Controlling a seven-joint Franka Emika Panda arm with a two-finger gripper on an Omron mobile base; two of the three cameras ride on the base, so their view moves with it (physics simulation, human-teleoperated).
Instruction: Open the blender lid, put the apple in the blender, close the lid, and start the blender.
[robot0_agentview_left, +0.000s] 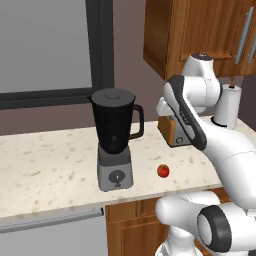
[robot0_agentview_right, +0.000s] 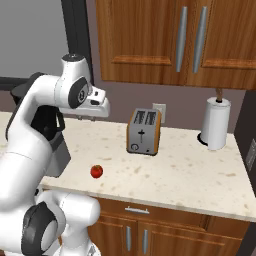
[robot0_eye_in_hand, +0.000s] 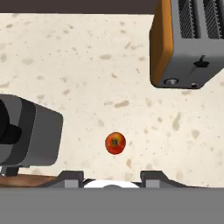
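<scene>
1. On the desk (robot0_agentview_left: 45, 155), the blender (robot0_agentview_left: 115, 140) stands near the front edge, its dark jar seated on a grey base with the dial facing forward.
2. Lid status: the blender lid (robot0_agentview_left: 114, 94) sits flat on the jar rim, so step 1 of the task, opening the lid, appears not yet done.
3. Apple position: the apple (robot0_agentview_left: 163, 171) lies on the desk just to the right of the blender base and apart from it, between the blender and the toaster (robot0_agentview_right: 144, 131), nearer the front edge.
4. Gripper position: the gripper (robot0_eye_in_hand: 112, 177) hangs high above the desk, pointing down, with the apple almost directly beneath it in the hand view.
5. Gripper state: the 2 finger tips stand well apart with nothing between them, so it reads as spread and empty.
6. Next move, as a judgement: the hand should shift left toward the jar top, centre over the raised knob of the lid, descend, and pinch the knob before lifting.
7. Caution: the jar handle projects on the side toward the apple; an approach from directly above should avoid it.
</scene>
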